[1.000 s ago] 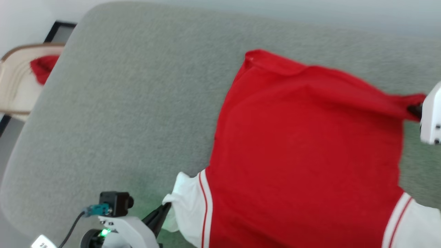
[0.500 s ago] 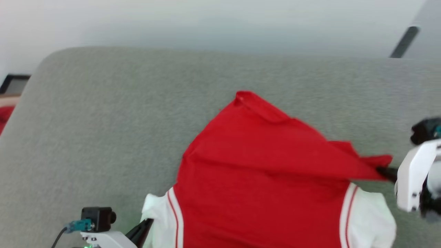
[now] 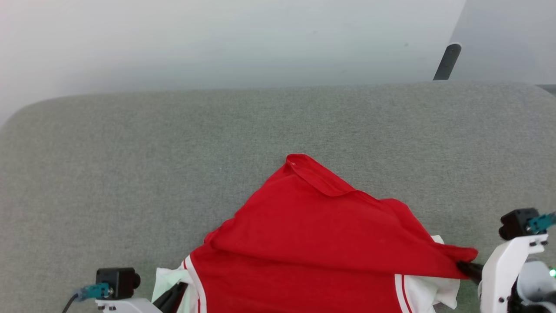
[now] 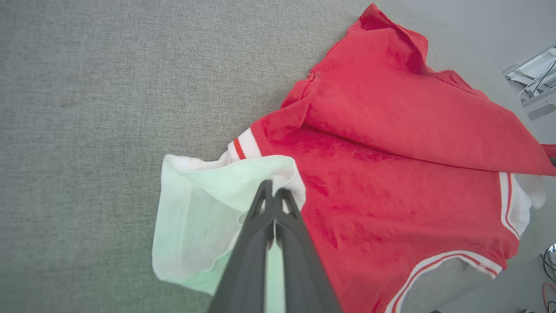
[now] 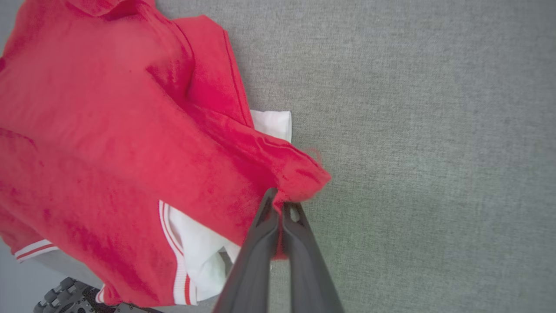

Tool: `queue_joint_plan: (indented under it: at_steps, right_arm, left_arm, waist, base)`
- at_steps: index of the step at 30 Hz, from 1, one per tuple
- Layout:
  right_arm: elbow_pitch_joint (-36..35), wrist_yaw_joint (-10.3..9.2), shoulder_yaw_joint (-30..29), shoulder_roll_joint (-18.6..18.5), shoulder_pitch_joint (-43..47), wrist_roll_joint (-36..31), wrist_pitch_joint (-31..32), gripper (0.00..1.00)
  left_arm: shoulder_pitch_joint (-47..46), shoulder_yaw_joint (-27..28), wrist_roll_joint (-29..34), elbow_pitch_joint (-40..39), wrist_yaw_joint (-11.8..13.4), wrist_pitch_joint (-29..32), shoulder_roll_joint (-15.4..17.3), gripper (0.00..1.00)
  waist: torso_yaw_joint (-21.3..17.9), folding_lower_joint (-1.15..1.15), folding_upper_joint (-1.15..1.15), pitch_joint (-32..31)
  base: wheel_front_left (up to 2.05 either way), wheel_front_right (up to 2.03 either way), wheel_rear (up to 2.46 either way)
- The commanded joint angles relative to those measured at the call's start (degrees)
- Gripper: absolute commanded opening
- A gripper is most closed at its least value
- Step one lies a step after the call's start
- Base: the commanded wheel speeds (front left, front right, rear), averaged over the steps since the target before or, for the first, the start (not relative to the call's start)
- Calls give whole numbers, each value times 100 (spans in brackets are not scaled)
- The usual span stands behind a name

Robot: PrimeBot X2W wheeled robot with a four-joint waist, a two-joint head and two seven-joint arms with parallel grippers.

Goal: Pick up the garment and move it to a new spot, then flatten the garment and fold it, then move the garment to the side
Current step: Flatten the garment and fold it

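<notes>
well, garment (image 3: 330,234): a red t-shirt with white sleeves, lying on the near middle of the grey worktop (image 3: 130,152); its near part runs off the bottom edge of the head view.
lay of the cloth: not flat. the lower red body is folded back over the chest toward the right, making a slanted flap whose peak (image 3: 299,163) points at the far side.
left jaws: closed tight, the two dark fingers (image 4: 247,261) pressed together on the edge of the white left sleeve (image 4: 200,217), which lies rumpled and bagged open beside them.
right jaws: closed tight, their fingers (image 5: 256,261) pinching a red hem corner (image 5: 304,174) drawn out to the right, with the other white sleeve (image 5: 204,243) bunched just under that stretched cloth.
stripes (image 4: 247,145): red and white bands at the seam where the left sleeve meets the red body.
worktop around it: bare grey fabric on the left, right and far sides of the garment.
background: a pale wall behind the worktop, with a dark post (image 3: 447,61) at the far right.
</notes>
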Motion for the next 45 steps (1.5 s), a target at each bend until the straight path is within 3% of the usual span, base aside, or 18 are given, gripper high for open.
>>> queue_joint_plan:
  at_steps: [1,2,3,4,5,11,16,24,31,36,45]
  right_arm:
    - [63,2,44,73,110,-43,-139,0]
    - [97,2,52,99,106,-32,-225,23]
    - [121,2,92,93,107,-55,-316,37]
    - [166,2,142,67,125,-76,-384,58]
    - [193,2,183,49,135,-65,-455,100]
    - [117,2,372,-133,104,-92,-831,100]
    - [-355,2,410,-311,116,-80,-1048,100]
    - [-953,2,922,-517,-763,-221,-1355,100]
    - [-257,2,1623,-556,-1946,-170,-1374,100]
    - [691,0,2260,-540,-2894,42,-1244,100]
    - [2095,0,3234,-407,-4063,570,-515,100]
  left_arm:
    - [90,20,24,31,-18,-25,-15,0]
    - [93,30,25,39,-26,-27,-25,0]
    - [105,38,29,46,-35,-29,-32,0]
    - [120,40,38,57,-42,-31,-41,0]
    - [136,41,46,66,-47,-32,-47,0]
    - [157,20,96,93,-61,-28,-86,0]
    - [96,1,157,76,-71,-12,-115,0]
    - [-192,-57,339,66,-138,104,-281,0]
    - [-575,-130,539,183,-286,260,-558,0]
    - [-875,-207,680,393,-466,360,-869,0]
    - [-1191,-277,806,834,-798,355,-1352,0]
  waist:
    - [-34,0,0,-35]
    - [-34,0,0,-42]
    - [-31,0,0,-49]
    - [-23,0,0,-62]
    - [-15,0,0,-73]
    - [63,0,0,-151]
    - [207,0,0,-160]
    - [566,0,0,63]
    - [1006,0,0,367]
    - [1380,0,0,640]
    - [1868,0,0,1051]
  base:
    - [0,0,0]
    - [0,0,0]
    - [0,0,0]
    - [0,0,0]
    - [0,0,0]
    - [0,0,0]
    - [0,0,0]
    - [0,0,0]
    - [0,0,0]
    - [0,0,0]
    - [0,0,0]
